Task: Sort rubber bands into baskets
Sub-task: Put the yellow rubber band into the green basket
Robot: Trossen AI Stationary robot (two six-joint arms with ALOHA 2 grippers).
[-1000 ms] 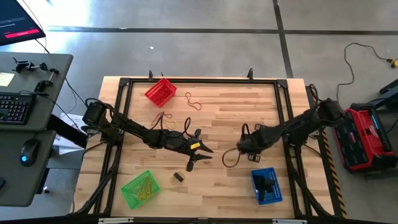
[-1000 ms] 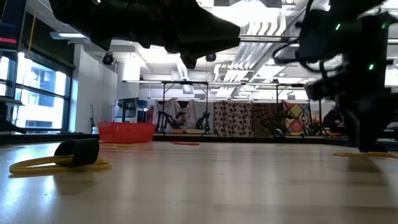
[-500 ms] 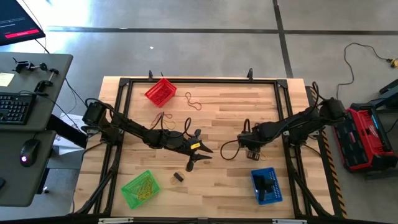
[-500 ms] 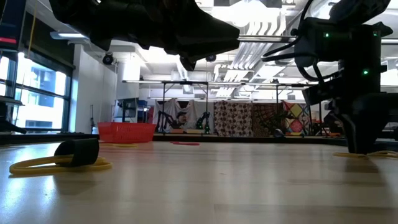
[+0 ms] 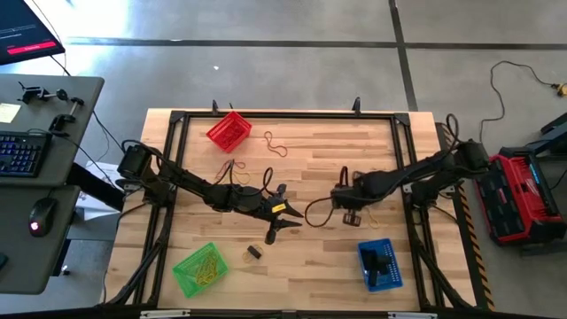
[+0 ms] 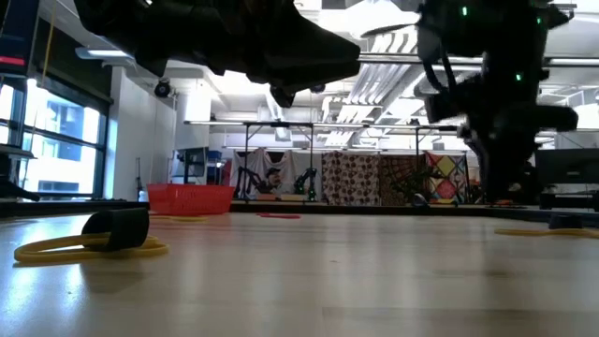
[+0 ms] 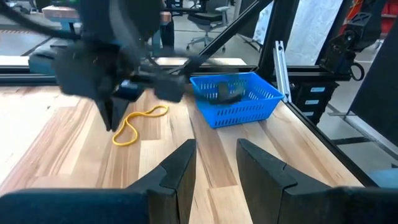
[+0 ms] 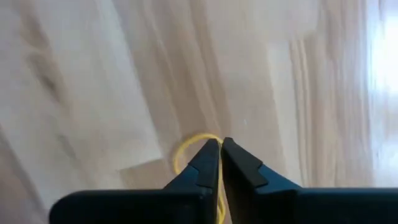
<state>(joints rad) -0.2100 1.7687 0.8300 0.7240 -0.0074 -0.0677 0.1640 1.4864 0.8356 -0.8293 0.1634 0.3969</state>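
Observation:
My right gripper points down at mid-table, shut on a yellow rubber band; the left wrist view shows it in front of the blue basket. My left gripper stands open above the table's middle, nothing between its fingers. The red basket sits far left, the green basket near left, the blue basket near right. A black band lies on another yellow band. My right gripper pinches the yellow band between its two fingers from above, pointing down. A strand runs between the fingers and a small loop sticks out past the tips. The band's other end seems to lie on the table.
A red band lies near the red basket, and a reddish one and a yellow one lie by my left arm. A black frame runs around the table's edge. Bare wood lies between the green and blue baskets.
My right gripper has moved toward the table's left, closer to my left gripper, and risen a little. My left arm has kept still.

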